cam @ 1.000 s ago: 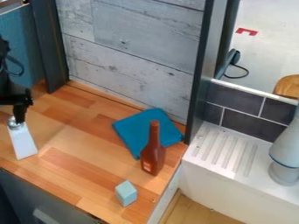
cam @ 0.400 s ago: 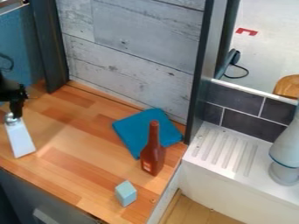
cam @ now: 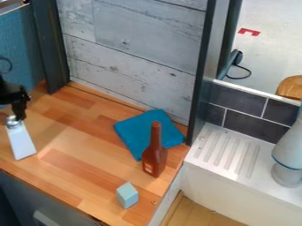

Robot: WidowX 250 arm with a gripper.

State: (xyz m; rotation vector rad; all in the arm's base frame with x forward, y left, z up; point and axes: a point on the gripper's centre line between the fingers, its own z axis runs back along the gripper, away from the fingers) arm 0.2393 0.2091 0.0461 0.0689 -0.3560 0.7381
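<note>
At the left of the wooden surface (cam: 88, 143), the black gripper (cam: 20, 116) has its fingers seemingly clamped on the silvery top of a white, tapered plastic-looking bottle (cam: 21, 142); gripped so high, it could swing or slip loose.

My wooden counter (cam: 84, 137), blocks of tan and reddish brown wood
With twelve o'clock at the top of my view and the wood's middle as the hub, I see a white bottle (cam: 20, 142) with a silvery top at nine o'clock, appearing to stand on the surface; a teal cloth (cam: 138, 132), flat, at two o'clock; a brown bottle (cam: 154, 156), upright at three o'clock, its neck crossing my view of the cloth; and a pale blue block (cam: 126, 195) at five o'clock, near the front edge
</note>
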